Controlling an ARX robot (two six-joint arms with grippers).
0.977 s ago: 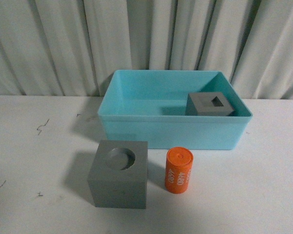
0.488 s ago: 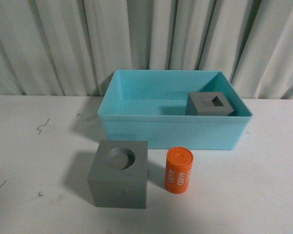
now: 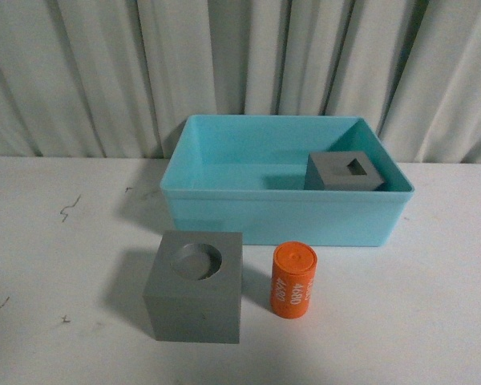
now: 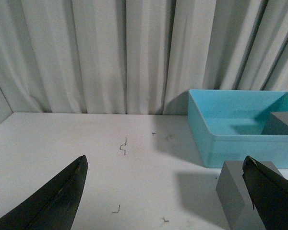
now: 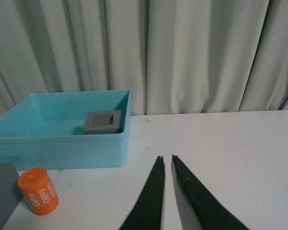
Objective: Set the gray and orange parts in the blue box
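Blue box (image 3: 282,218): stands open-topped on the white worktop (image 3: 64,265), on the far side, close to the pale curtain (image 3: 88,72).
Square-recess gray cube (image 3: 330,178): inside the blue box, by its right wall, recess facing up.
Round-recess gray cube (image 3: 195,309): on the worktop outside the box, in front of its front wall and apart from it, recess facing up.
Orange cylinder (image 3: 293,282): upright on the worktop just right of the round-recess cube, not touching it; white numbers on its side; outside the box.
Left fingers (image 4: 62,196): spread wide apart, nothing between them, over the worktop left of the box.
Right fingers (image 5: 149,201): wide apart, nothing clamped, over the worktop right of the box.
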